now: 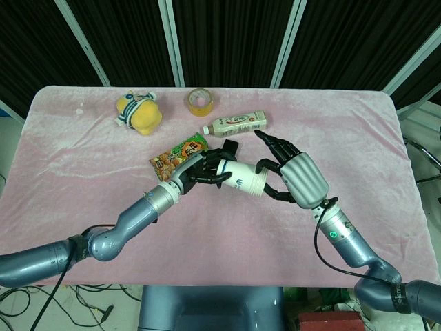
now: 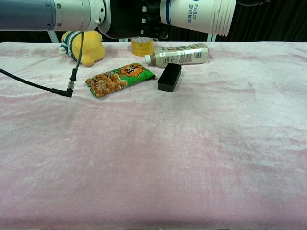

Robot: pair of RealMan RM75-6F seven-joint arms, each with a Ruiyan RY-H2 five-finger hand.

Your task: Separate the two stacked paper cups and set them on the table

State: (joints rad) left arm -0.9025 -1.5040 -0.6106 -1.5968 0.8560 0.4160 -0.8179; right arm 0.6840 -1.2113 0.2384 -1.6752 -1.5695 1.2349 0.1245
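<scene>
Several stacked white paper cups (image 1: 241,177) (image 2: 192,14) lie sideways in the air above the middle of the table, rims pointing right. My left hand (image 1: 200,172) (image 2: 129,19) grips their base end from the left. My right hand (image 1: 296,176) comes in from the right, a finger on the far side of the rim and the thumb on the near side, pinching it. The other fingers are spread. In the chest view the cups' tops are cut off and only a dark tip of the right hand (image 2: 249,2) shows. The nested rims still sit together.
Under the cups lie a black box (image 1: 229,147) (image 2: 170,77) and an orange-green snack bag (image 1: 178,155) (image 2: 120,79). Behind them are a lying bottle (image 1: 238,124) (image 2: 180,54), a tape roll (image 1: 199,101) (image 2: 142,47) and a yellow plush toy (image 1: 138,112) (image 2: 86,48). Pink cloth (image 2: 153,158) covers the table.
</scene>
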